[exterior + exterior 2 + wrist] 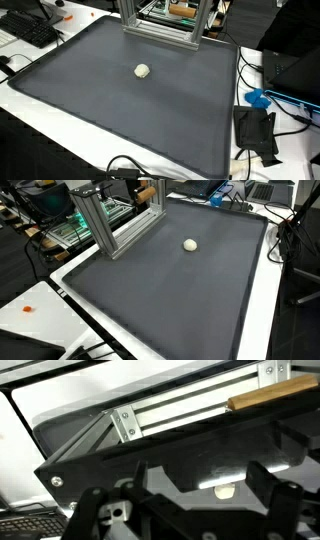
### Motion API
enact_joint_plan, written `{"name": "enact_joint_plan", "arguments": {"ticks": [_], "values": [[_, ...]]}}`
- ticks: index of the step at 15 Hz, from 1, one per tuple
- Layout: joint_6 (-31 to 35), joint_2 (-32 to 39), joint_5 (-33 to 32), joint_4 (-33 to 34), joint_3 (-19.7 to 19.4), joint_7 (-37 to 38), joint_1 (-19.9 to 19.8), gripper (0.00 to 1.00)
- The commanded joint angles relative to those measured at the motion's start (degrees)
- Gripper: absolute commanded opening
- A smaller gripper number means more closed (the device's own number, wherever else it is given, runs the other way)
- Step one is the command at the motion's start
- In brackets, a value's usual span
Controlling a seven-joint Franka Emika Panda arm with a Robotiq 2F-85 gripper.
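Our claw (185, 510) stands with its jaws spread wide and nothing between them. In the wrist view its dark fingers (95, 510) show low in the picture, well above the scene. Neither exterior view shows the arm.

A pale glint sits between the fingers in the wrist view. It may be the ball, but the picture is too blurred for us to be sure. In both exterior views the ball (143, 71) lies alone near the middle of the mat (100, 120), well apart from the frame (160, 25) at the mat's far edge.

We judge rolling to be the main risk. The ball is small, round and off-white, perhaps slightly lumpy, so an off-centre touch from one finger could send it skidding across the mat. The mat is dark grey and matte with a raised rim, which should stop the ball from leaving.

The frame is ribbed aluminium extrusion, hard and square-edged, with a wooden bar (275, 395) lying on it. A careless swing could knock the claw against it. Loose cables (285, 105) trail over the white surface (40, 120) beside the mat and could snag.
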Motion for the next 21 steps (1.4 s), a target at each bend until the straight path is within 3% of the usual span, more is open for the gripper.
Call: {"name": "enact_joint_plan", "arguments": {"ticks": [1,12,21], "values": [[-0.2,0.2,0.0,-0.4,0.0,0.0,0.0,1.0],[0.7,2.1,8.6,4.7,7.5,1.3,9.0,1.0],[5.6,5.9,7.9,4.1,10.7,0.3,12.4,1.0]]}}
